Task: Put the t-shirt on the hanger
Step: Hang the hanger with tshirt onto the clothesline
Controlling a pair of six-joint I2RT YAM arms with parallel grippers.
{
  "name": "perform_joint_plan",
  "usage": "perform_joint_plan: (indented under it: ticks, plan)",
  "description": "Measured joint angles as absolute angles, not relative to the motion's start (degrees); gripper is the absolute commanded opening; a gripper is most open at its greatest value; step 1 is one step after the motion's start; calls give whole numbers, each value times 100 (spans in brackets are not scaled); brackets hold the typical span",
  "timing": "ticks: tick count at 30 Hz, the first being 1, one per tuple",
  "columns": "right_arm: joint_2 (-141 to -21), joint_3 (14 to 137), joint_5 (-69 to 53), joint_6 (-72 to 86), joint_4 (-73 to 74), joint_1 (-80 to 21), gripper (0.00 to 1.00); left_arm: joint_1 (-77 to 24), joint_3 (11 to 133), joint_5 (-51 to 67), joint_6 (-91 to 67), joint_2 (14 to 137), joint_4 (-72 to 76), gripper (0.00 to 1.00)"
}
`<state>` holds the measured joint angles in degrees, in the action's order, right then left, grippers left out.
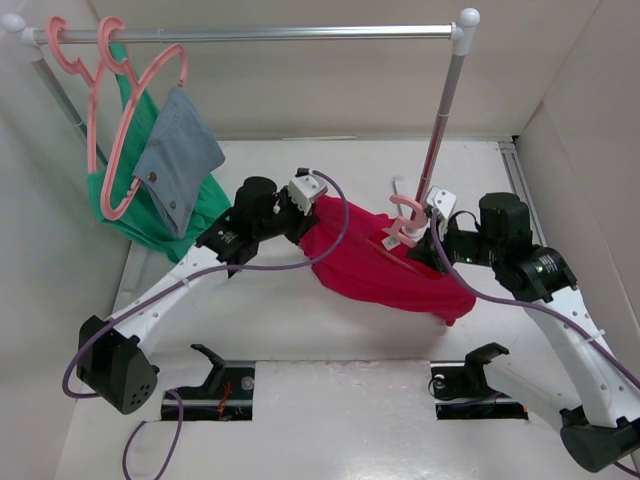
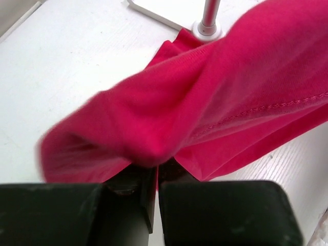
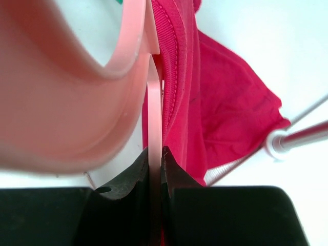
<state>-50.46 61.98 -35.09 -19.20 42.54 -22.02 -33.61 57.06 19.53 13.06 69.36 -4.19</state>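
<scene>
The crimson t-shirt [image 1: 385,265] hangs bunched above the table between my two arms. My left gripper [image 1: 308,212] is at its left edge, shut on a fold of the cloth. In the left wrist view the t-shirt [image 2: 215,87] drapes over the gripper [image 2: 156,168], whose jaws are pressed together under it. The salmon-pink hanger [image 1: 404,218] sticks up from the shirt's neck, hook uppermost. My right gripper [image 1: 422,243] is shut on it. In the right wrist view the hanger's thin bar [image 3: 154,97] runs between the closed jaws [image 3: 155,154], with the t-shirt's collar [image 3: 177,77] right beside it.
A clothes rack stands at the back with a steel rail [image 1: 270,33] and a right post [image 1: 446,110] close behind the hanger. Its foot [image 2: 207,28] shows in the left wrist view. Pink hangers at the rail's left end bear a green garment [image 1: 205,205] and a grey-blue cloth [image 1: 180,150].
</scene>
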Motion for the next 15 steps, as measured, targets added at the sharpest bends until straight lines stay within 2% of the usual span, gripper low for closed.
perform_joint_plan:
  ticks: [8,15]
  plan:
    - [-5422,6075,-3306,-1933,4519,-1782,0,-3236,6386,1935,1717,6630,-775,0]
    - [-5557,6034,-3420,-2003,4663,-1758,0,-3127,6740,1472,2128,6657,-672,0]
